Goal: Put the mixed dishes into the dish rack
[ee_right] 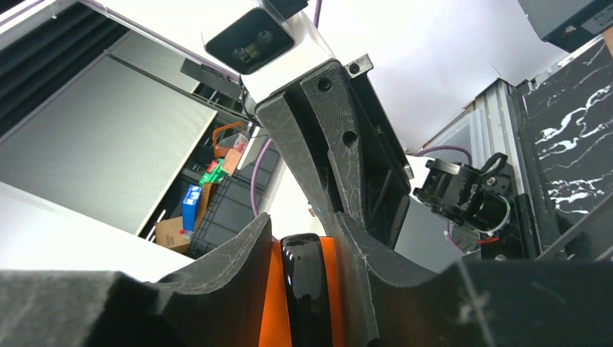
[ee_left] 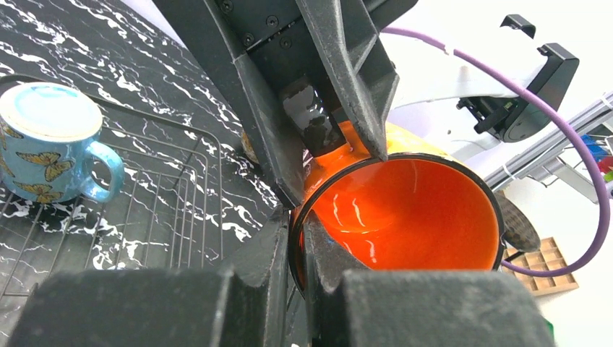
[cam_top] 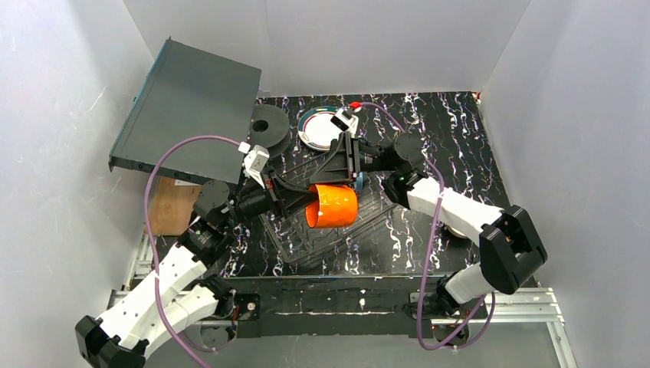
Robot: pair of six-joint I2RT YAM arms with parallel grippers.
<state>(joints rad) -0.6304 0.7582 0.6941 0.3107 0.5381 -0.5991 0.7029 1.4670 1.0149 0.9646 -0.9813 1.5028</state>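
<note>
My left gripper (ee_left: 298, 238) pinches the rim of the orange cup (cam_top: 331, 205) over the dish rack (ee_left: 181, 181); my right gripper (ee_right: 302, 242) is narrow round its handle (ee_right: 301, 296), maybe loose, so letting go could drop it.

Overhead view: soft, even white light from above, reflected by the pale walls (cam_top: 69, 115). The black marbled table (cam_top: 460, 138) stays dark, with only faint shadows beneath the arms (cam_top: 460, 207).

Left wrist view: white streaks of glare on the glossy inside of the orange cup (ee_left: 405, 210). The background at upper right is washed out. The left fingers (ee_left: 144, 311) along the bottom edge are out of focus.

Right wrist view: a shiny highlight on the cup's black handle (ee_right: 302, 282). The right fingers (ee_right: 108, 303) are blurred and dark against a bright white backdrop.
</note>
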